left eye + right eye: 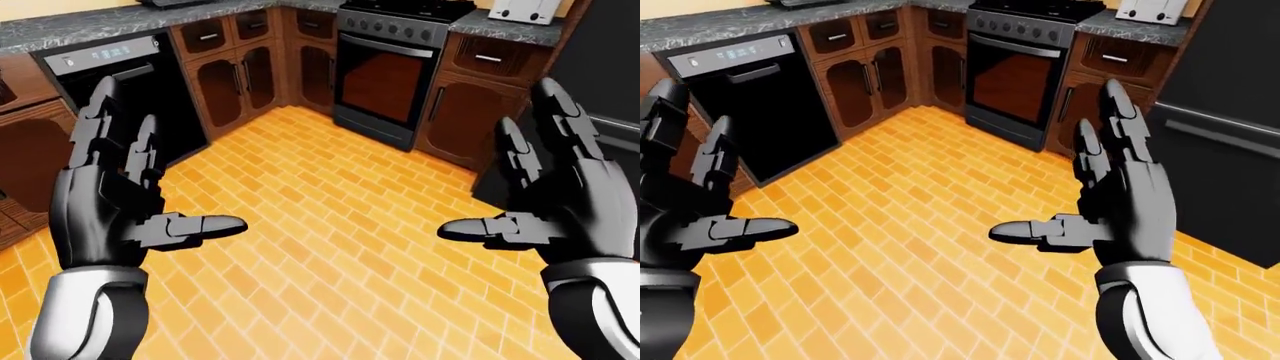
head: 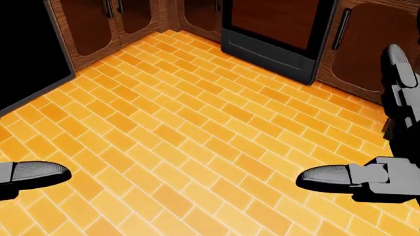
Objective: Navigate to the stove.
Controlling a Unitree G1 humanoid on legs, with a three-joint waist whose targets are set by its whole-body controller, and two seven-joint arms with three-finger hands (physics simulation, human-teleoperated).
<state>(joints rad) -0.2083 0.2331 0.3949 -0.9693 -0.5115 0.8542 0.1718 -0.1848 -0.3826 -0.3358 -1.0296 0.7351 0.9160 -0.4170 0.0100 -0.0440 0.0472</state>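
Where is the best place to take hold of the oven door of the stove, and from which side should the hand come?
Grip the horizontal bar handle along the top edge of the oven door on the stove. It stands out from the door and runs sideways, so fingers can probably hook over it from above. Both the left hand and right hand are open, holding nothing.

orange brick floor (image 1: 330,225), black stove (image 1: 392,71)

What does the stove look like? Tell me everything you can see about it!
The stove stands at the top of the left-eye view, between brown wooden cabinets, with speckled grey countertop on both sides. It looks like dark grey metal, with a black cooktop, a row of knobs, a long handle and a big dark glass oven door, which is closed. It rests on the orange brick floor. Nothing touches it.
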